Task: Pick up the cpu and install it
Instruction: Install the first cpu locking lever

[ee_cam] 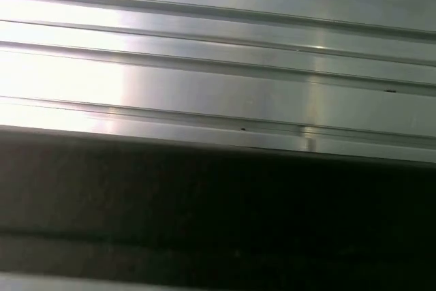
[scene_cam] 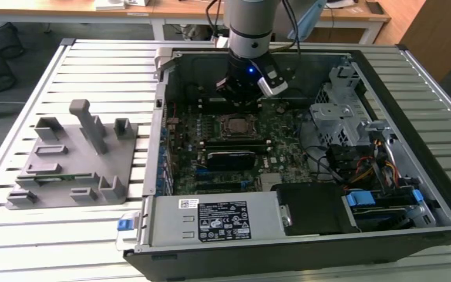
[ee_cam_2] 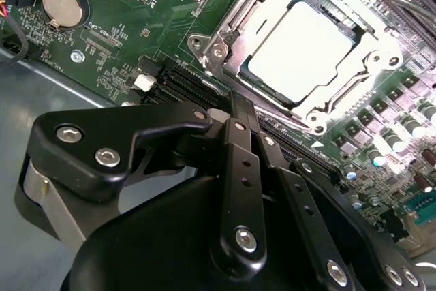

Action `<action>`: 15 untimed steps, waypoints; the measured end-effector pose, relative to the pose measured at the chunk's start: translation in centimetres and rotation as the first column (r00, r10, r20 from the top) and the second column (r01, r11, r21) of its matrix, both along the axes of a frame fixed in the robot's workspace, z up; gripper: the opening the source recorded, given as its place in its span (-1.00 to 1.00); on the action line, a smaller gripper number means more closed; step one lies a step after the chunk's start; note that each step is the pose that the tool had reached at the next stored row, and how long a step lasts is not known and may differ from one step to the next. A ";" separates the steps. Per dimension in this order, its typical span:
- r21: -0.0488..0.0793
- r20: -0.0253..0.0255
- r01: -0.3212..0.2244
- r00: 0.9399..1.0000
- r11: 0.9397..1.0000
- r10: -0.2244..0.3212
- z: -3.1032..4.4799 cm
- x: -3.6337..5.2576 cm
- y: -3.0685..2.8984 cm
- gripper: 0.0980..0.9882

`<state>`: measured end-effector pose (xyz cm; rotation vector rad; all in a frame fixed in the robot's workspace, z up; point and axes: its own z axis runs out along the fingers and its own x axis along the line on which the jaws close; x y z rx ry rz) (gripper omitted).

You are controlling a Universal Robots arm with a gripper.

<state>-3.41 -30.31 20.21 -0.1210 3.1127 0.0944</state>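
Observation:
The cpu [ee_cam_2: 300, 40], a flat square chip with a bright silver top, lies inside the metal socket frame [ee_cam_2: 225, 49] on the green motherboard [ee_cam_2: 146, 11]. In the exterior view the cpu [scene_cam: 237, 124] sits mid-board inside the open computer case [scene_cam: 162, 64]. My black gripper [ee_cam_2: 235, 103] hangs a short way off the socket, apart from the chip, with its fingers drawn together on nothing. Seen from outside, the gripper [scene_cam: 239, 101] is just beyond the socket, toward the far case wall.
A grey fixture stand [scene_cam: 73, 158] sits on the slatted metal table [ee_cam: 218, 66] at the exterior view's left. Inside the case are a power supply [scene_cam: 218, 220], a metal drive cage [scene_cam: 343, 117], cables [scene_cam: 366, 170] and a black module [scene_cam: 229, 158]. A coin battery [ee_cam_2: 63, 5] is on the board.

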 end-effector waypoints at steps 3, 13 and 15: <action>0.000 0.000 0.000 1.000 1.000 0.000 -0.24 0.06 0.00 -0.98; 0.000 0.000 0.000 1.000 1.000 0.000 -0.49 0.21 0.00 -0.98; 0.000 0.000 0.000 1.000 1.000 0.000 -0.38 0.21 0.00 -0.98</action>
